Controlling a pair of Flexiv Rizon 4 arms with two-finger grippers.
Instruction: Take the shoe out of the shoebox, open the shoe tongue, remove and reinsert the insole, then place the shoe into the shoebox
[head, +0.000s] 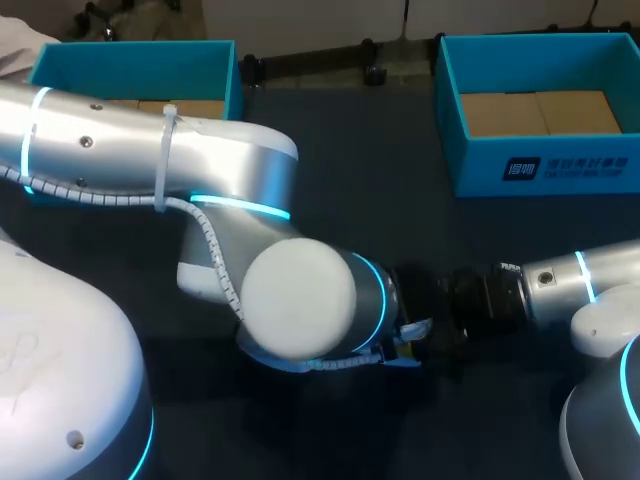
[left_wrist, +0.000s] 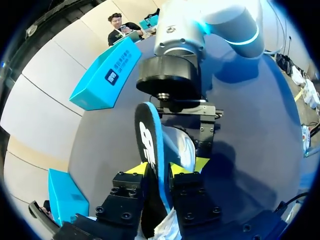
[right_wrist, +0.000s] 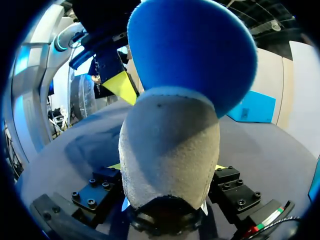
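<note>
A pale grey-white shoe (right_wrist: 170, 150) sits heel-first between the fingers of my right gripper (right_wrist: 167, 167), which is shut on its sides. A blue insole (right_wrist: 195, 50) sticks up out of the shoe. In the left wrist view the insole (left_wrist: 150, 140) stands on edge between the yellow tips of my left gripper (left_wrist: 167, 167), which press on both of its faces. The shoe (left_wrist: 182, 145) lies just ahead of them. In the head view the two grippers meet low at mid-table, mostly hidden behind my left arm's elbow (head: 300, 295).
Two open blue shoeboxes stand at the back, one on the left (head: 135, 65) and one on the right (head: 540, 165). The dark tabletop (head: 370, 170) lies between them. My right arm (head: 560, 280) comes in low from the right.
</note>
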